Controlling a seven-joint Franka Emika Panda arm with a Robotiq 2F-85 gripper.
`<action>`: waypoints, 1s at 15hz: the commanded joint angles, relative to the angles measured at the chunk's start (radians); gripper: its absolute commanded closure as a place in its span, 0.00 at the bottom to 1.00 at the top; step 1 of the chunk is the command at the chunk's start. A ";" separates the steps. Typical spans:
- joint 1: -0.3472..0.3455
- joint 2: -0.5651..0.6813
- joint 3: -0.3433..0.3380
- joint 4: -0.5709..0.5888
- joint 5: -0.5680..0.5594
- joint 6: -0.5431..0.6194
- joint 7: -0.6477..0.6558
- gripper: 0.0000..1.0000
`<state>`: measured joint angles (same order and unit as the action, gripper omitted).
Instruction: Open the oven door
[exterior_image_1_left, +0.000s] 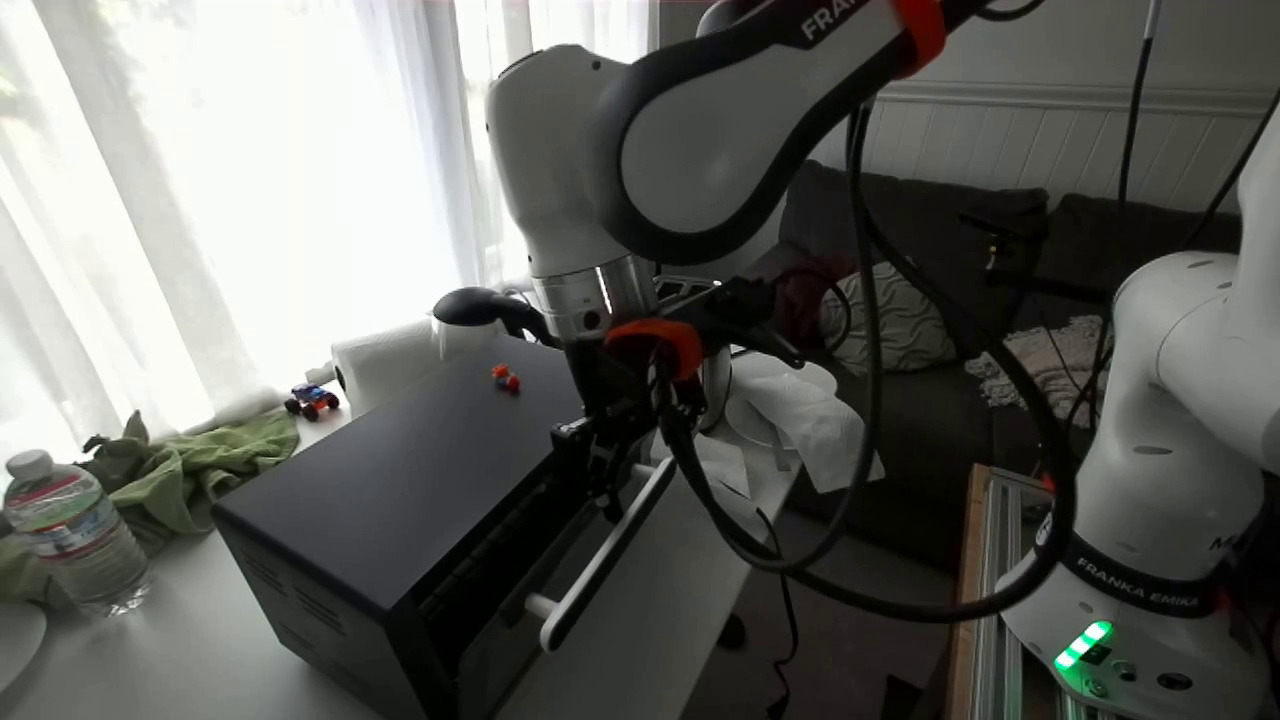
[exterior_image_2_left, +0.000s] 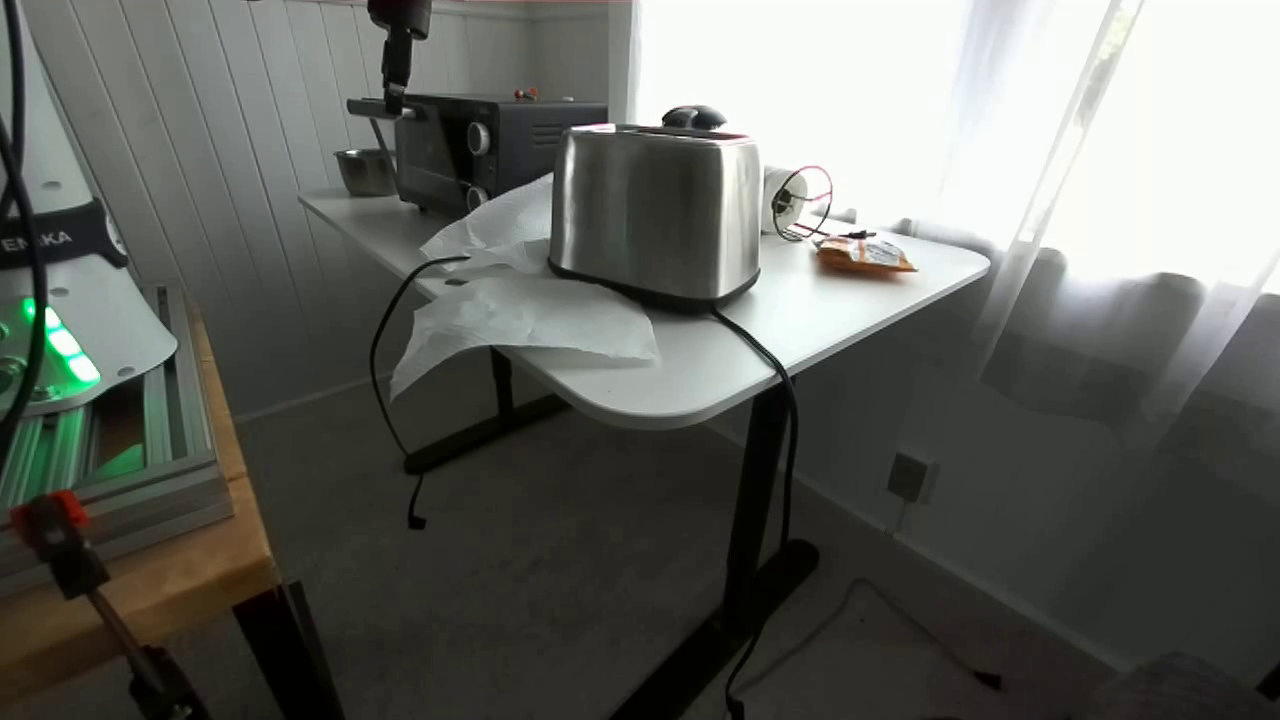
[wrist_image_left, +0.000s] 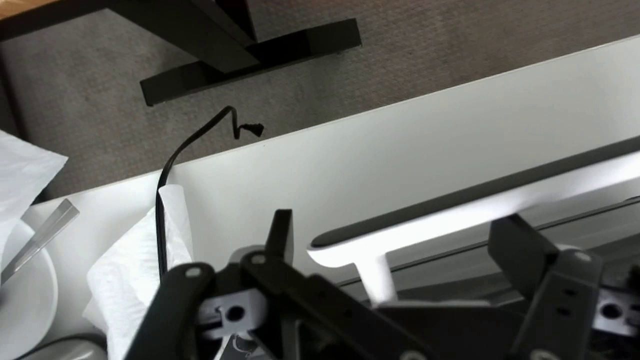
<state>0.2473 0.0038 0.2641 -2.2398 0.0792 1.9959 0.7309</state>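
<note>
A: Oven door (exterior_image_1_left: 495, 640), one: front of the oven (exterior_image_1_left: 410, 470), tilted ajar. Gripper (wrist_image_left: 397, 232), one: at oven's front, jaws wide, contact unclear.
B: Likely fault?
A: Door dropping hard, should gripper shove rather than ease.

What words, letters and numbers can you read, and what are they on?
"FRA", on the robot's arm; the rest is cut off by the picture's edge.
"FRANKA EMIKA", on the black band round the base.
"KA", on that band in an exterior view; the other letters are unclear.
What looks like "M", on the base.
Too small or blurred: the labels on the water bottle and orange packet.
Nothing readable on the oven.
</note>
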 joint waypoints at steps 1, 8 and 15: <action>0.040 -0.065 0.032 -0.059 -0.073 0.020 -0.048 0.00; 0.020 -0.066 0.012 -0.053 0.166 -0.002 0.053 0.00; 0.011 -0.060 0.004 -0.080 0.268 0.029 0.227 0.00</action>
<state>0.2479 -0.0205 0.2596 -2.2862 0.2617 2.0351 0.8704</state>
